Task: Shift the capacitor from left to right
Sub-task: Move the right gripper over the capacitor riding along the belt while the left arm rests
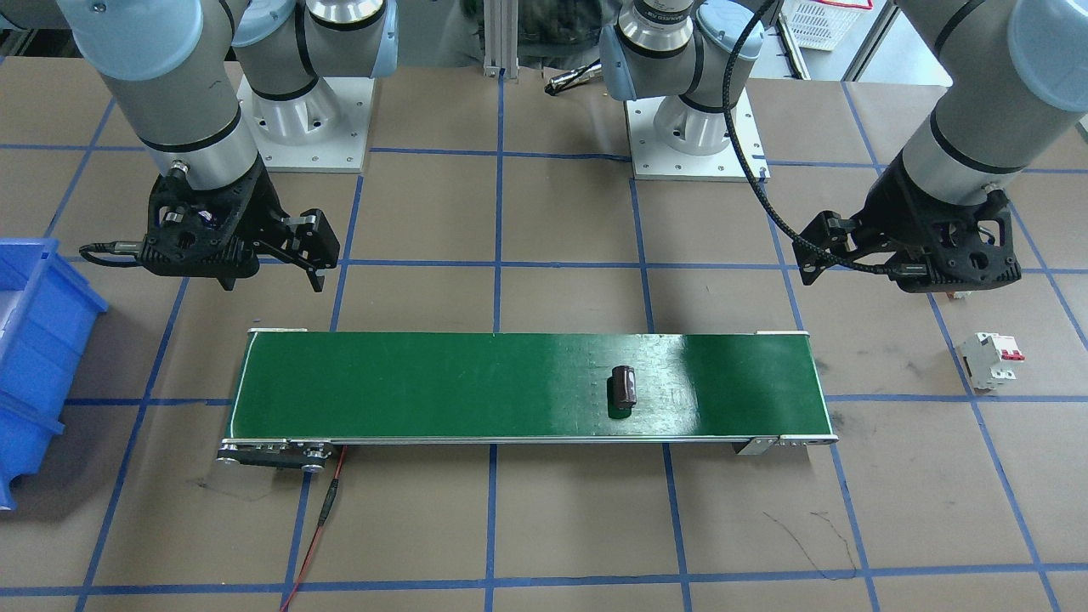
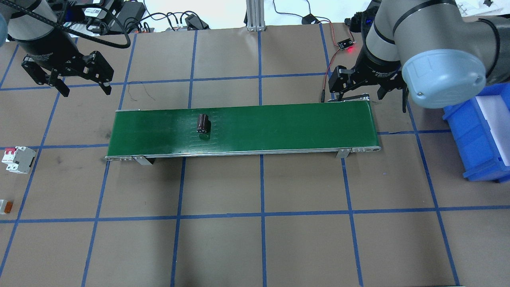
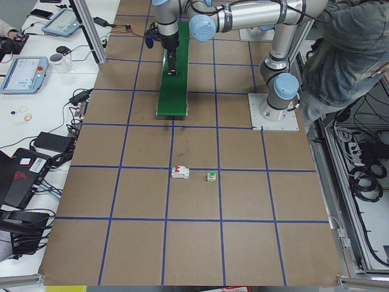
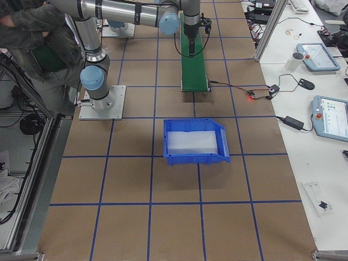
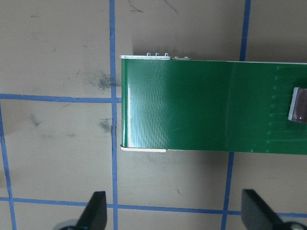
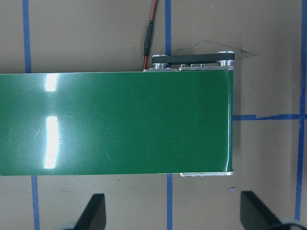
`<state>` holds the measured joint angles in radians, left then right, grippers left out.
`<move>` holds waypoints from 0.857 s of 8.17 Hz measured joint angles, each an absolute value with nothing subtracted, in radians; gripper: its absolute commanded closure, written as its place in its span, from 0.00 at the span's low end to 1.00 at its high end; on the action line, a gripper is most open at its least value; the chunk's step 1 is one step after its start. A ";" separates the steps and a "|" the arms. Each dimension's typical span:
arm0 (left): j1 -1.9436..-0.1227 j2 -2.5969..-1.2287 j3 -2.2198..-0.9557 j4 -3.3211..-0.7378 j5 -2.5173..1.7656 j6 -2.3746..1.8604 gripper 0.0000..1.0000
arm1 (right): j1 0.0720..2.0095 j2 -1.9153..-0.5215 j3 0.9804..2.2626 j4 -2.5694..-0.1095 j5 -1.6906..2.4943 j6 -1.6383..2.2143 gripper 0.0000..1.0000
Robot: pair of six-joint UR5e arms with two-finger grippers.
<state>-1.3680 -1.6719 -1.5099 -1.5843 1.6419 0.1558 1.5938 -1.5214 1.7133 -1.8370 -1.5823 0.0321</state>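
Left hand [image 2: 85,89]: fingers spread wide, nothing between them, touching nothing. It hovers above the surface [image 2: 263,247] off the left end of the green conveyor belt [image 2: 279,125]. In the left wrist view both fingertips [image 5: 96,213] sit over bare brown paper and blue tape lines, beside the belt's end edge.

Right hand [image 2: 358,95]: same state, spread wide, empty, no contact. It hangs by the belt's right end. In the right wrist view that end of the belt, with its pulley bracket and red lead, shows beyond the fingertips.

Capacitor [image 2: 203,123]: lying on its side on the belt, left of the belt's middle, nearer the left hand but well apart from both. The left wrist view catches only its end at the right edge of the frame.

Off the belt:
- White breaker with red switches [image 2: 18,159] on the surface at the robot's far left.
- Green-topped push button [image 3: 211,176] just beside the breaker.
- Blue bin [image 2: 482,135] on the surface past the belt's right end.
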 measured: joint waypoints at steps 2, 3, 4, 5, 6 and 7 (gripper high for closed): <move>-1.368 -1.670 -1.508 -1.583 1.628 0.149 0.00 | 1.594 -1.520 1.719 -1.842 -1.582 0.030 0.00; -1.367 -1.670 -1.507 -1.582 1.626 0.148 0.00 | 1.594 -1.519 1.721 -1.845 -1.581 0.023 0.00; -1.367 -1.670 -1.508 -1.582 1.626 0.148 0.00 | 1.594 -1.517 1.726 -1.858 -1.580 0.016 0.00; -1.367 -1.670 -1.509 -1.582 1.625 0.149 0.00 | 1.594 -1.515 1.739 -1.880 -1.579 0.012 0.00; -1.366 -1.670 -1.510 -1.582 1.625 0.149 0.00 | 1.594 -1.513 1.763 -1.913 -1.574 0.011 0.01; -1.366 -1.670 -1.510 -1.583 1.625 0.150 0.00 | 1.594 -1.513 1.789 -1.951 -1.556 0.010 0.01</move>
<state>-1.3657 -1.6705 -1.5100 -1.5827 1.6246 0.1499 1.5938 -1.5126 1.7891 -1.9510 -1.5564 0.0097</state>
